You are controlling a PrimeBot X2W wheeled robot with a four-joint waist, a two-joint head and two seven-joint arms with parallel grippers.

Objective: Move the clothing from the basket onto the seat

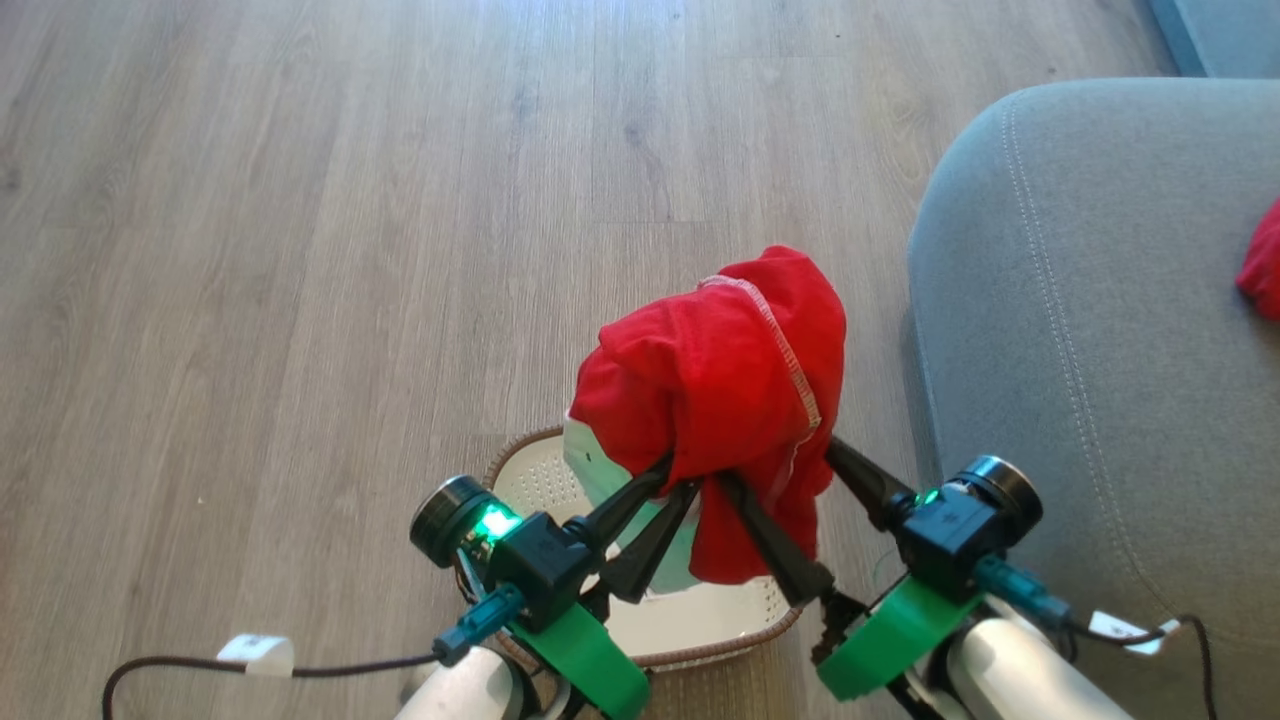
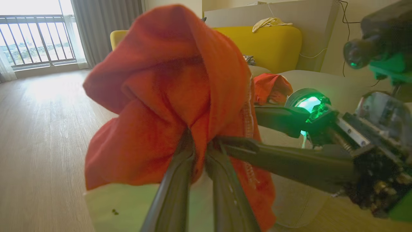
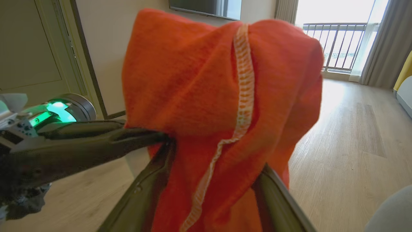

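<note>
A bright red garment (image 1: 720,370) with a pale stitched seam and a white panel hangs bunched above the cream basket (image 1: 700,655) on the floor. My left gripper (image 1: 678,478) is shut on its lower folds; in the left wrist view the garment (image 2: 161,96) is pinched between the two fingers of that gripper (image 2: 199,141). My right gripper (image 1: 776,462) stands wide open, its fingers straddling the cloth (image 3: 209,96) from the other side (image 3: 216,158). The grey seat (image 1: 1080,330) lies to the right. A second red garment (image 1: 1265,265) rests on it at the frame edge.
Wooden plank floor (image 1: 350,250) spreads left and ahead of the basket. A black cable with a white tag (image 1: 255,650) trails at lower left. The left wrist view has a yellow sofa (image 2: 273,45) and a balcony window (image 2: 35,38) behind.
</note>
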